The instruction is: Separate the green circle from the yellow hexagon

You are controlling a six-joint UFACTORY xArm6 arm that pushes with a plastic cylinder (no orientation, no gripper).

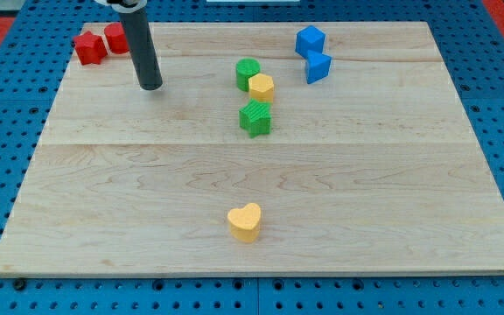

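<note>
just one camera here, so no second view to overlap with. it sits above the near edge of the pale wooden bench (261, 175) and looks down and forward at a slant, so the far edge at the view's top looks narrower than the near one. it's far enough back to fit almost the whole board, with blue pegboard (497, 87) showing around all sides. the dark rod comes in from the view's top left.

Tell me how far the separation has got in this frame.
Nothing looks done: the green circle touches the yellow hexagon. In hand: my tip sits to the view's left of the pair, apart from both. Left: reaching the green circle and pushing it clear.
</note>
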